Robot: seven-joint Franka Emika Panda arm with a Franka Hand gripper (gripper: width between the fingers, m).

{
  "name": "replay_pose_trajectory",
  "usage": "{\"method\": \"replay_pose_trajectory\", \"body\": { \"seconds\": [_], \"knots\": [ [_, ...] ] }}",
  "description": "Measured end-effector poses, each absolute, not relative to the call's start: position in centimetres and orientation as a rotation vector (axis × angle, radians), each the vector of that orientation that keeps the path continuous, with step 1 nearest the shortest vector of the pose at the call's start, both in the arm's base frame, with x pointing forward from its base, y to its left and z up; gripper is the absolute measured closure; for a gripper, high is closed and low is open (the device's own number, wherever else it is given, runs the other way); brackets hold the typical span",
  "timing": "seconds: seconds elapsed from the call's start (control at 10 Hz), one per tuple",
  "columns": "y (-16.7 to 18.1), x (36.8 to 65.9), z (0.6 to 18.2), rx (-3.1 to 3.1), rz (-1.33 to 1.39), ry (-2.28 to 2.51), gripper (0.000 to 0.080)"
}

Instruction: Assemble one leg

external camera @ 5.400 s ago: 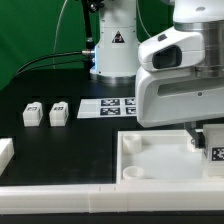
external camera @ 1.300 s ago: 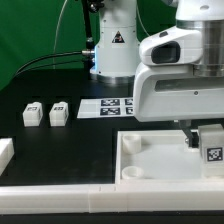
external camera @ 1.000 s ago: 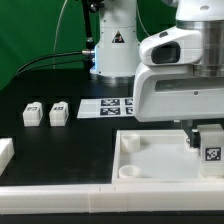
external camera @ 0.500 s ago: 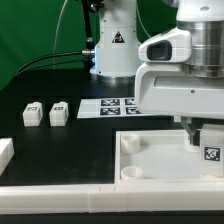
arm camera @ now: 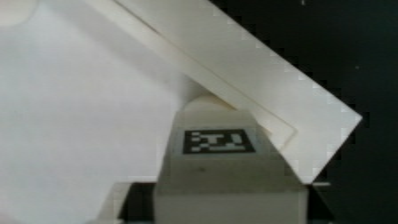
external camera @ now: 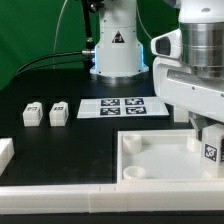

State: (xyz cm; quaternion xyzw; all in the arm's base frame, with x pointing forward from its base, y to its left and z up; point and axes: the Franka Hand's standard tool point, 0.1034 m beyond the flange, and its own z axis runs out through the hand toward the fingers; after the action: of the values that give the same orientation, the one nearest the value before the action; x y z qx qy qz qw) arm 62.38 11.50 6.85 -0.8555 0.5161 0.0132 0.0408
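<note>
Wrist view alone shows fingers (arm camera: pixel 134 200) flanking the leg (arm camera: pixel 217 165).

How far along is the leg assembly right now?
Done: one leg is picked up and carried over the tray. In hand: the gripper holds it at the tray's corner on the exterior view's right. Left: whether it is seated cannot be told. Three spare legs lie aside.
</note>
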Motion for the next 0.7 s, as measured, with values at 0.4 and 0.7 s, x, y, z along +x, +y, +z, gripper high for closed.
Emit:
{"method": "replay_pose_trajectory", "body": {
  "seconds": [0.4, 0.7],
  "knots": [
    [11.68, 62.45, 6.9, -2.202, 0.067, 2.123, 0.0506],
    [11.59, 62.54, 6.93, -2.003, 0.08, 2.306, 0.0506]
  ]
}}
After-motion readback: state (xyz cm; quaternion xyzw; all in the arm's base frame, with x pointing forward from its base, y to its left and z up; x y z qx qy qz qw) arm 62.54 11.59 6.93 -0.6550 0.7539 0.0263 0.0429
